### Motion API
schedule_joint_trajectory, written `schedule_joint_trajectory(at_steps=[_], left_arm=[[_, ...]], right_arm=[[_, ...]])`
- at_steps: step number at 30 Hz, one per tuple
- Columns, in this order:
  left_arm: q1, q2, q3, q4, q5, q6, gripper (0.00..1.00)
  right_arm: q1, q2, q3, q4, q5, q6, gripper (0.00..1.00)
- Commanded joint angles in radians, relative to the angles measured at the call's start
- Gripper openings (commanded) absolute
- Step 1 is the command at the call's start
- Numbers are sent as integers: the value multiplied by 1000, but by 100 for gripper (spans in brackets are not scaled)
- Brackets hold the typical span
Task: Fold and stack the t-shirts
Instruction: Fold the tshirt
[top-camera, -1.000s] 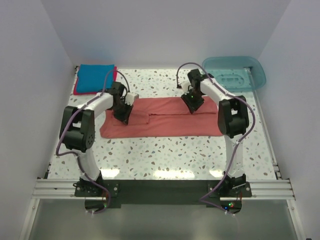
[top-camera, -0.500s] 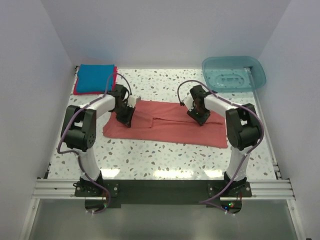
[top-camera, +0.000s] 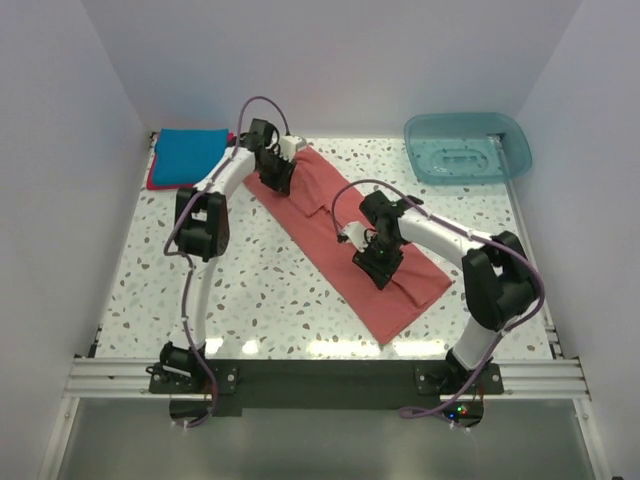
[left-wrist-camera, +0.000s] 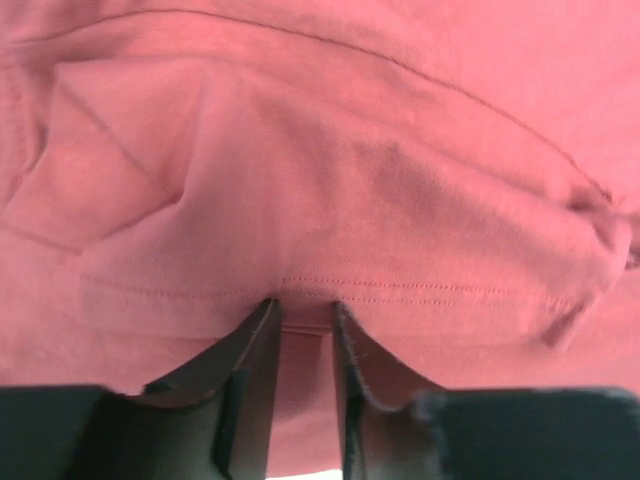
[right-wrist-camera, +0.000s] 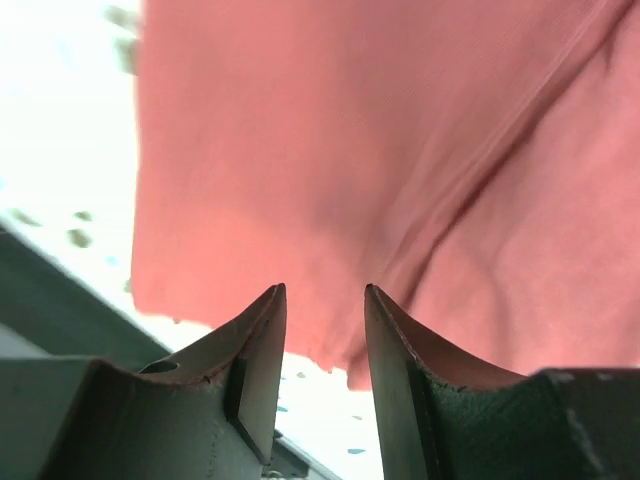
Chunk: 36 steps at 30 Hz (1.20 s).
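The salmon-red t-shirt (top-camera: 312, 222) lies as a long folded strip, diagonal from far left to near right on the speckled table (top-camera: 270, 295). My left gripper (top-camera: 277, 178) is at its far end, opening at the hem (left-wrist-camera: 305, 305); the cloth (left-wrist-camera: 350, 150) fills the left wrist view. My right gripper (top-camera: 375, 268) hovers over the strip's near half with its jaws apart (right-wrist-camera: 322, 290); the cloth (right-wrist-camera: 300, 150) lies beyond the tips and nothing sits between them. The bright blue t-shirt (top-camera: 188, 155) lies folded on the crimson-pink one (top-camera: 156, 182) at the far left corner.
A translucent teal plastic tub (top-camera: 468, 148) stands at the far right corner. White walls close in the table on three sides. The shirt's near corner (top-camera: 385, 330) reaches close to the table's front edge.
The salmon-red shirt has swung from lying crosswise to lying diagonal. My left gripper carried its end toward the far edge. My right gripper moved toward the near side.
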Motion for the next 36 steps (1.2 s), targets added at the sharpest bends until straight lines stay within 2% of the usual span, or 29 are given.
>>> schedule_joint_trajectory(at_steps=[1,4,7,11,12,17,20,27,31,36], left_arm=[[5,23,109,87,6,57,34],[17,-145,-29,248,12,2,46],[17,-246,-173,333,21,-9,49],[17,-340,-250,298,40,-43,49],[16,-346,-262,262,41,-57,49],[17,-411,-379,228,72,-95,46],[17,-442,-448,230,77,-121,44],[17,-471,-540,201,86,-176,41],[16,-469,-568,190,80,-181,41],[8,-425,-565,192,86,-189,40]], right_arm=[[-28,-89,104,-93,-109,28,41],[-62,-116,84,-106,-60,-56,41],[-68,-138,11,-85,0,-170,39],[-68,-104,-60,-22,89,-244,35],[-68,-89,-65,-13,121,-260,32],[-62,-2,-73,15,152,-262,25],[-36,43,-72,9,124,-251,23],[42,177,-34,-73,-67,-215,21],[176,174,-7,-68,-187,-173,22],[337,193,75,2,-380,-40,28]])
